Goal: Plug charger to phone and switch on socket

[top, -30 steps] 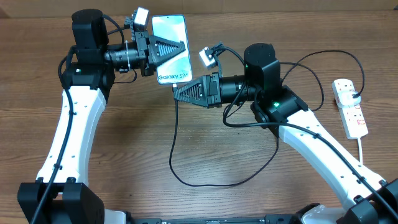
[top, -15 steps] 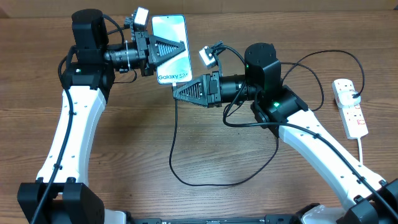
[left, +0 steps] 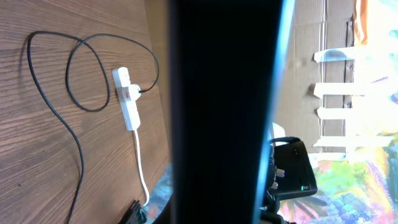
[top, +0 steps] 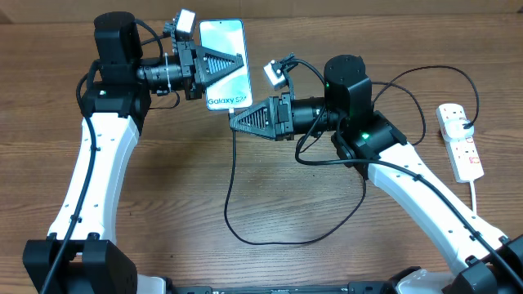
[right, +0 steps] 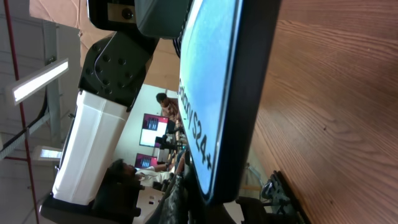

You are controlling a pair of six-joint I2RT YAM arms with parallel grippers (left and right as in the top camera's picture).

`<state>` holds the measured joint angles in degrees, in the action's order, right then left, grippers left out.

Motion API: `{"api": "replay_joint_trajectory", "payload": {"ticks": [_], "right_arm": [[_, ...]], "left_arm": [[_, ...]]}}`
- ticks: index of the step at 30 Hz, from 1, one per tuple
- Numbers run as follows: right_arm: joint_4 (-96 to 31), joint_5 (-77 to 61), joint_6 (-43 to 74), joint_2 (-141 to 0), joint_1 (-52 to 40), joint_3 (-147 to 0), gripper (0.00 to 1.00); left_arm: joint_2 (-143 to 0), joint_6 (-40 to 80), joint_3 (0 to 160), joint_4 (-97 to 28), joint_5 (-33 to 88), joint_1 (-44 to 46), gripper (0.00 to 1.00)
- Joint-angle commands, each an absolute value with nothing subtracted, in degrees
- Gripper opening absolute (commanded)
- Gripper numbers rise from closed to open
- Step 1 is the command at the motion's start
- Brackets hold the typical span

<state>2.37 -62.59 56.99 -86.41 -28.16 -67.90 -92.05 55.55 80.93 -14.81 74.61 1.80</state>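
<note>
The phone (top: 225, 67), light blue screen up with "Galaxy S24+" on it, is lifted above the table's far side, and my left gripper (top: 243, 59) is shut on it from the left. My right gripper (top: 232, 122) sits just under the phone's lower edge, shut on the tip of the charger (top: 230, 171), whose thin black cable hangs from it and loops over the table. In the right wrist view the phone (right: 208, 93) fills the middle. The socket (top: 460, 145) lies at the far right; it also shows in the left wrist view as the socket (left: 127, 102), behind the phone's dark back (left: 217, 112).
The black cable (left: 81, 163) runs in wide curves across the wooden table and behind my right arm to the socket. A white cord (top: 476, 192) trails from the socket toward the front right edge. Both arms cross the table's far half.
My right arm has barely moved. The left arm and the phone have not moved.
</note>
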Motion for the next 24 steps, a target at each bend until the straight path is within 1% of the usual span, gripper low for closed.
{"api": "replay_joint_trajectory", "payload": {"ticks": [1,24], "right_arm": [[2.3,-62.7,57.3,-85.1,-27.7,-69.4,0.04],[1.7,-62.9,57.3,-85.1,-27.7,-69.4,0.04]], "left_arm": [[-91.5,56.2,81.7,-13.9,76.7,1.8,0.04],[-91.5,56.6,81.7,-11.7,76.5,1.8,0.04]]}}
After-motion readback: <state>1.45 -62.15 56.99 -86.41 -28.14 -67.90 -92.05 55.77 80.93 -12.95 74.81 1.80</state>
